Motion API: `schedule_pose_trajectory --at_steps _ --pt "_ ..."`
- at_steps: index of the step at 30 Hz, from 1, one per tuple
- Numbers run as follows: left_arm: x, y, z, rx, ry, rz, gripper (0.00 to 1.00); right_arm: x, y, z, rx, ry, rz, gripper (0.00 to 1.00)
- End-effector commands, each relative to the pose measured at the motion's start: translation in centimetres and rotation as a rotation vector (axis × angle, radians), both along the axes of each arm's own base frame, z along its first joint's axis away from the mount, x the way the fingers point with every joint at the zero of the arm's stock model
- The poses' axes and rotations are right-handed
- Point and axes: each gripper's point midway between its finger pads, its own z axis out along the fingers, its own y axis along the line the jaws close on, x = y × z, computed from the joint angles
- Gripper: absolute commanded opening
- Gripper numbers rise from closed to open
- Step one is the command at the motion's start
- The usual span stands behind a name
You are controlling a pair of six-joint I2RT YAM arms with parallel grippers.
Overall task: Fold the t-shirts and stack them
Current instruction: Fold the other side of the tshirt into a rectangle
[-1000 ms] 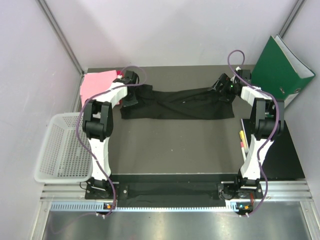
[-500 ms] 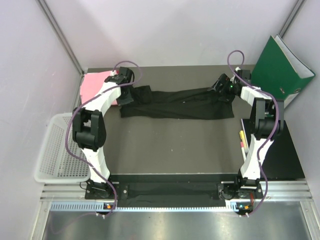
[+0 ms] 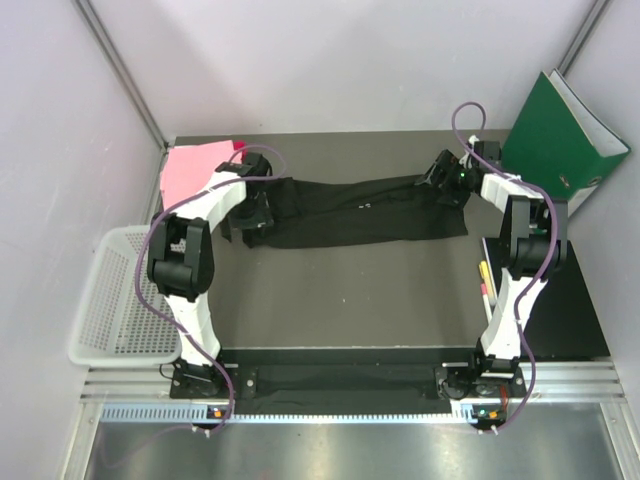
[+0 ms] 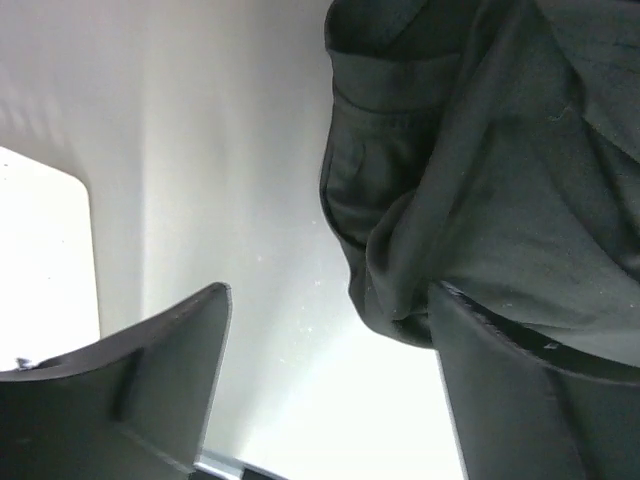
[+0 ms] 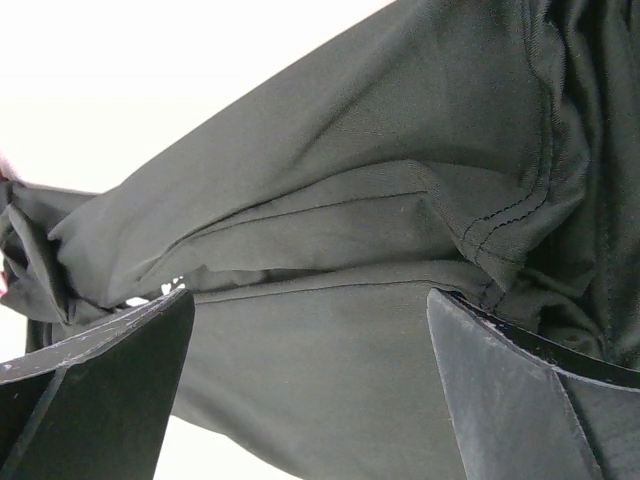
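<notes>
**Black shirt lying stretched between two wide-open hands**

Black t-shirt (image 3: 360, 210) is lying as a long, rumpled band across the far part of the dark counter (image 3: 350, 290), running from one hand to the other. The left hand (image 3: 250, 205) is hovering at the band's left end with its fingers standing wide apart. In the left wrist view this hand (image 4: 330, 300) is gripping nothing: a bunched fold of the shirt (image 4: 470, 180) is touching the inner side of one finger, and bare counter is showing by the other.

The right hand (image 3: 445, 180) is sitting at the band's right end, also spread wide. In its wrist view, creased cloth (image 5: 380, 200) is filling the gap between the fingers of that hand (image 5: 310, 300) without being pinched.

A light pink t-shirt (image 3: 195, 168) is lying at the far left corner, just beside the left hand, with a sliver of darker pink-red cloth (image 3: 238, 149) showing at its right edge. A white mesh basket (image 3: 120, 300) is sitting off the counter's left side, and a green binder (image 3: 560, 140) is leaning at the far right.
</notes>
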Motion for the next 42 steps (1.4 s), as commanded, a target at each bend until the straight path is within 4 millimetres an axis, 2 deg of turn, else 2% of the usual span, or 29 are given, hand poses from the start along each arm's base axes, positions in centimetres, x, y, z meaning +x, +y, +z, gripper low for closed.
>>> schedule_pose_trajectory --at_steps 1,5,6,8,9,10,12,18,21,22,23,24,29,37,42 --pt "2.8 -0.6 4.3 -0.009 -0.175 -0.015 0.89 0.6 -0.5 2.0 -0.033 -0.067 0.021 1.0" --pt "5.6 -1.9 5.3 -0.062 -0.252 -0.036 0.9 1.0 -0.4 2.3 -0.027 -0.077 0.021 1.0" --pt "6.5 -2.2 5.0 -0.068 -0.264 -0.041 0.89 1.0 -0.3 2.2 -0.023 -0.075 0.023 1.0" --pt "8.1 -2.7 5.6 -0.08 -0.305 -0.048 0.88 1.5 -0.3 2.8 -0.017 -0.089 0.023 0.99" --pt "8.6 -2.8 4.7 -0.078 -0.295 -0.046 0.86 1.6 -0.2 2.9 -0.014 -0.093 0.027 1.0" --pt "9.3 -3.0 5.2 -0.084 -0.311 -0.047 0.85 2.1 -0.1 3.5 -0.013 -0.108 0.029 1.0" --pt "9.6 -3.1 4.1 -0.083 -0.28 -0.049 0.84 2.3 0.3 4.1 -0.03 -0.126 0.057 1.0" --pt "10.9 -4.5 3.0 -0.167 -0.303 -0.079 0.82 2.8 0.4 5.2 -0.096 -0.143 0.064 1.0" --pt "12.5 -5.8 3.0 -0.238 -0.344 -0.101 0.77 2.9 1.0 5.3 -0.092 -0.141 0.082 1.0" --pt "13.2 -6.2 3.6 -0.256 -0.364 -0.111 0.75 2.9 1.2 5.3 -0.09 -0.143 0.087 1.0" --pt "13.7 -6.7 3.4 -0.27 -0.367 -0.121 0.7 2.9 1.3 5.4 -0.089 -0.146 0.088 1.0" --pt "14.4 -7.2 4.2 -0.291 -0.388 -0.135 0.68 2.9 1.5 5.4 -0.083 -0.146 0.093 1.0" --pt "15.6 -7.2 3.7 -0.265 -0.379 -0.145 0.68 2.8 1.5 5.1 -0.078 -0.138 0.092 1.0" --pt "16.6 -6.9 4.1 -0.24 -0.415 -0.16 0.68 2.5 1.6 4.4 -0.075 -0.123 0.097 1.0" --pt "16.4 -6.1 2.6 -0.193 -0.377 -0.149 0.67 2.1 1.6 3.8 -0.072 -0.107 0.098 1.0"
